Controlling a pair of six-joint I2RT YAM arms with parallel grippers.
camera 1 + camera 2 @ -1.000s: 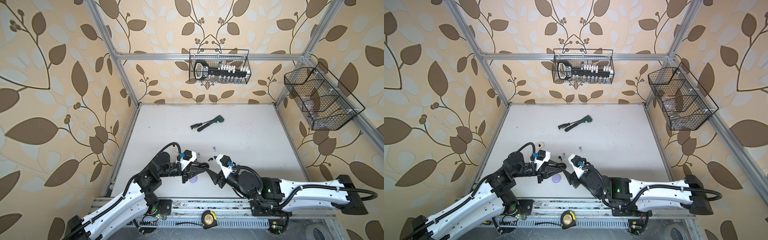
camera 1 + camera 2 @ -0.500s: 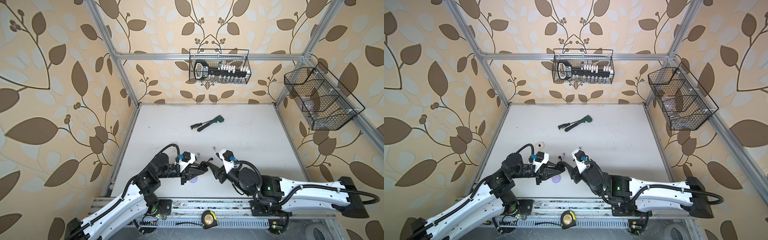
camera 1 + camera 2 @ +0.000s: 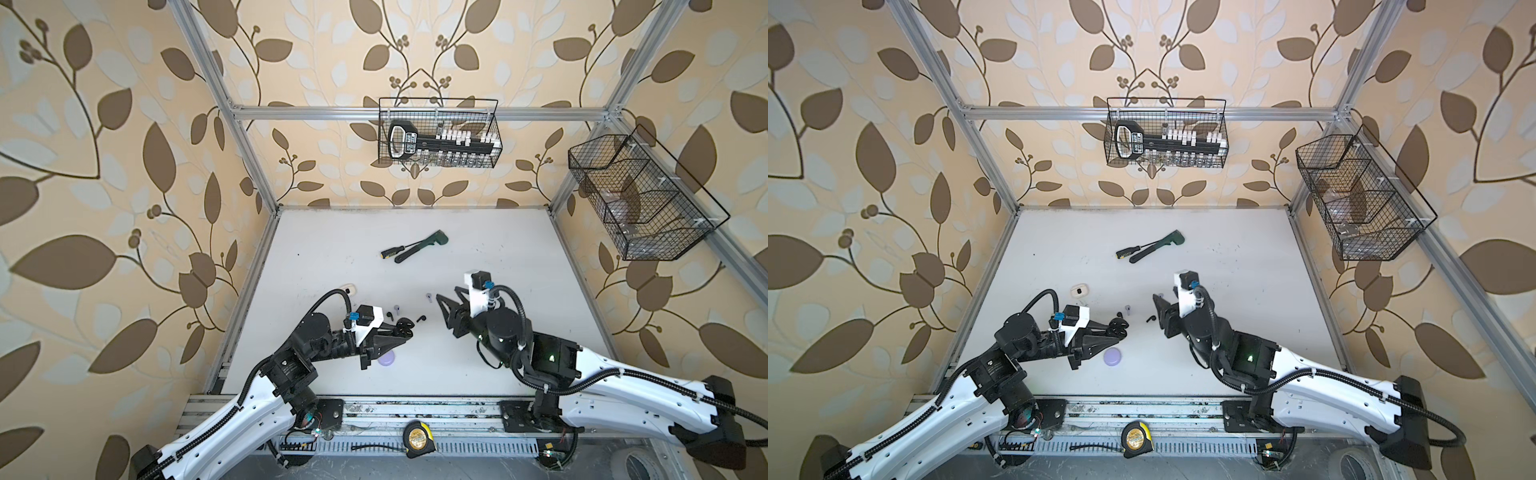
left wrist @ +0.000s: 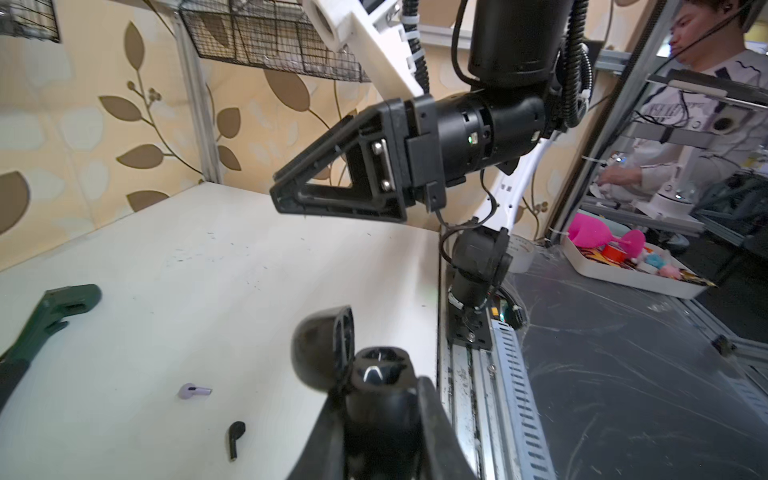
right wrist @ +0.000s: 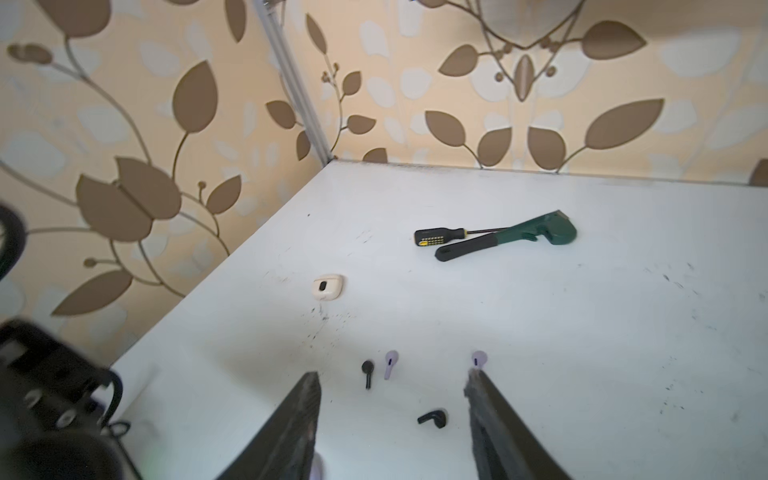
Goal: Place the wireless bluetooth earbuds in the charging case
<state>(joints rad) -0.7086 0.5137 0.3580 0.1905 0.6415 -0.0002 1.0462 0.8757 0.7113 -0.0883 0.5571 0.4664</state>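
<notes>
The open black charging case (image 4: pixel 378 370) is clamped in the closed left pincer (image 3: pixel 404 333) at the near left of the desk (image 3: pixel 498 249). The right pincer (image 3: pixel 446 292) is held empty, jaws apart, just right of a black earbud (image 5: pixel 432 417). A second black earbud (image 5: pixel 367 370), a left lilac earbud (image 5: pixel 390 360) and a right lilac earbud (image 5: pixel 478 358) are seen loose between the arms.

The left claw (image 4: pixel 376 428) is clamping an open black case (image 4: pixel 322 349), a black earbud (image 4: pixel 235 436) and lilac earbud (image 4: pixel 193 390) lying beside it.
</notes>
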